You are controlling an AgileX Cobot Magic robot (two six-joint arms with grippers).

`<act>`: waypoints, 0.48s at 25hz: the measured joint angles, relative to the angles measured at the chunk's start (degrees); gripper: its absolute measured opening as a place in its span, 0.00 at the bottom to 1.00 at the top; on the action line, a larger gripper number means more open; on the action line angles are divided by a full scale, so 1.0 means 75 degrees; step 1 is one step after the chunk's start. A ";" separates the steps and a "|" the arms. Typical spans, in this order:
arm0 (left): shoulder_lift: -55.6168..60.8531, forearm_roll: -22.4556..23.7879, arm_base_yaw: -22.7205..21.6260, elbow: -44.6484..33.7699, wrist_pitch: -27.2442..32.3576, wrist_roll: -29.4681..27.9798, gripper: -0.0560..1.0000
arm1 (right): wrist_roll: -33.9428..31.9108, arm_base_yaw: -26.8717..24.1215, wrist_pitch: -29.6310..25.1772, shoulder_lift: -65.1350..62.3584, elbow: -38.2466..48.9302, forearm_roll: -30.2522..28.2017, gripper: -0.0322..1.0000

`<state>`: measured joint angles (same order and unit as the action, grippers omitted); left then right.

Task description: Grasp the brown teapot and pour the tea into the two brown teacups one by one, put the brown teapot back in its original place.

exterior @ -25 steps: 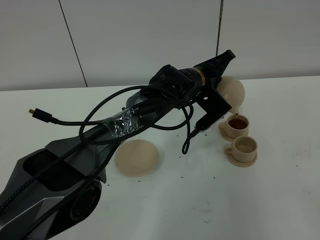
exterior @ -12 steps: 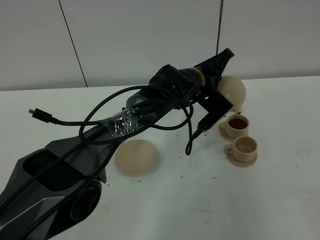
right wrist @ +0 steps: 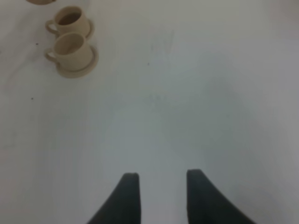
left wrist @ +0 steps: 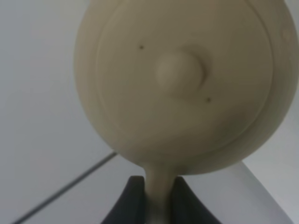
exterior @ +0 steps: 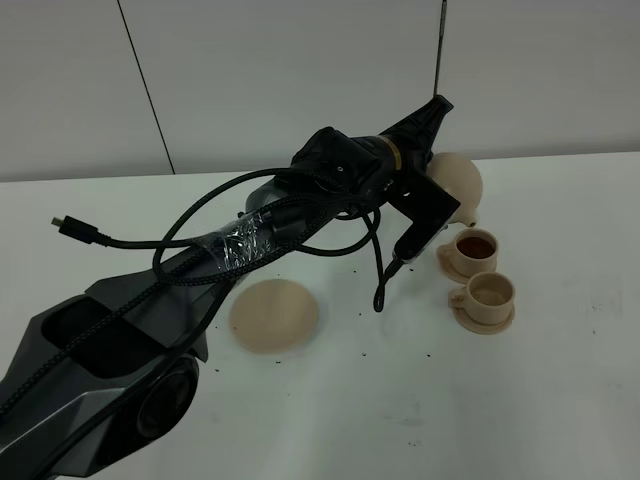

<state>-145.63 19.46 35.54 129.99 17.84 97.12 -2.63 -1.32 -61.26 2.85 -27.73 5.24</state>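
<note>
**Teapot held beside the cups**

Teapot (exterior: pixel 458 183): round, matte tan ceramic with a knobbed lid, tilted at right centre of the high view, just up-left of the far cup (exterior: pixel 476 248), which holds dark tea. Near cup (exterior: pixel 490 292): small cylinder with a loop handle, on its saucer.

Left gripper (left wrist: pixel 158 198) is clamped on the teapot's handle. Right gripper (right wrist: pixel 159 184) has its jaws apart with nothing between them.

Flat tan plate (exterior: pixel 274 315) lies bare at centre-left. White table (exterior: pixel 420 400) is lightly speckled. Pale panelled wall (exterior: pixel 300 70) stands behind.

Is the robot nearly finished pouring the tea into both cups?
About halfway. Done: the farther teacup holds dark tea. In hand: the left fingers clamp the brown teapot by its handle, holding it up by the cups. Left: the nearer teacup looks empty, and the big saucer waits for the teapot.
</note>
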 joint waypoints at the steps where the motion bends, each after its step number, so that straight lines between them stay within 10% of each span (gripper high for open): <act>1: 0.0000 -0.0007 -0.0021 0.0000 -0.0001 -0.0088 0.21 | 0.0000 0.0000 0.0000 0.0000 0.0000 0.0000 0.26; 12: 0.0000 0.0009 -0.0163 0.0000 0.0420 -0.1970 0.21 | 0.0000 0.0000 0.0000 0.0000 0.0000 0.0000 0.26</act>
<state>-145.63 19.52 34.31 129.99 20.99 82.34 -2.63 -1.32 -61.26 2.85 -27.73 5.24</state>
